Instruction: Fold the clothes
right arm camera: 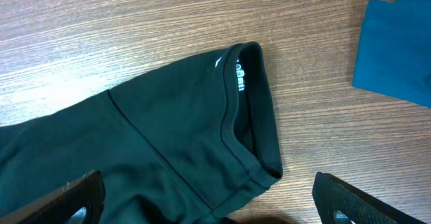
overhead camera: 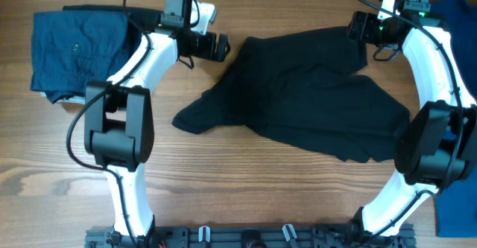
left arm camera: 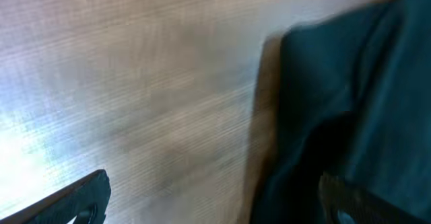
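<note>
A navy garment (overhead camera: 74,51) lay at the upper left of the table (overhead camera: 246,173). The left gripper (left arm camera: 215,207) hovered with its jaws wide apart and empty at the left edge of the black shirt (overhead camera: 313,91), which lay crumpled across the upper centre. The right gripper (right arm camera: 215,207), its jaws likewise apart, hung over the shirt's upper right corner. A bright blue garment (overhead camera: 456,13) lay at the right edge.

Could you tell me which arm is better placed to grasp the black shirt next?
Probably right: the right gripper hangs open over the sleeve of the black shirt, centred between its fingers. The left gripper, also open, faces mostly bare table.
</note>
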`<action>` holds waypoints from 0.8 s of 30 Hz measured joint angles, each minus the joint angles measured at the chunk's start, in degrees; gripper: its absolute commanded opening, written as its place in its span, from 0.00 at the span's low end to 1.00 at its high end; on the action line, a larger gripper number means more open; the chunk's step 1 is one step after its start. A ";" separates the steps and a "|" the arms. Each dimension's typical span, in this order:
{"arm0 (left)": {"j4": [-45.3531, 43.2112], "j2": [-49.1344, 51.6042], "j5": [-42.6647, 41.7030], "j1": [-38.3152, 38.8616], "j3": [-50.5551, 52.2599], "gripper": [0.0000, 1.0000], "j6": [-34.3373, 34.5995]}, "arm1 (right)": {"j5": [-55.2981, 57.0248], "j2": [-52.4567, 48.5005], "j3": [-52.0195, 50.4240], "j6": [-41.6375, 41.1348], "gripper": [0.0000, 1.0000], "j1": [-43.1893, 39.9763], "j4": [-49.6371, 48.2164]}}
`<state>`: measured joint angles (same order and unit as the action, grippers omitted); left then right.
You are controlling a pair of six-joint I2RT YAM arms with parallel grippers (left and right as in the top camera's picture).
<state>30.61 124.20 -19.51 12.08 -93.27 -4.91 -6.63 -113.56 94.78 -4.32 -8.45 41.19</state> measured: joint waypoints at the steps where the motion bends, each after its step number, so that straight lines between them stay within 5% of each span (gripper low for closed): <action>1: 0.90 0.04 0.24 0.02 0.00 1.00 0.00 | 0.00 0.00 0.00 0.00 1.00 0.00 0.00; 7: 6.36 0.02 1.22 1.95 -0.22 1.00 0.00 | 0.00 0.00 0.00 0.00 1.00 0.00 0.00; 18: 2.51 0.09 11.76 6.21 -0.22 0.99 -0.02 | 0.00 0.00 0.00 0.00 1.00 0.00 0.00; 20: 1.03 0.09 12.87 6.19 -0.22 0.71 -0.02 | 0.00 0.00 0.00 0.00 1.00 0.00 0.00; 21: 0.57 0.11 13.27 6.14 -0.22 0.49 -0.15 | 0.00 0.00 0.00 0.00 1.00 0.00 0.00; 24: -0.11 0.11 13.99 6.01 -0.22 0.29 -0.28 | 0.00 0.00 0.00 0.00 1.00 0.00 0.00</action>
<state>30.50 124.31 -5.52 18.09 -93.49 -5.19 -6.63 -113.56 94.78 -4.32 -8.45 41.19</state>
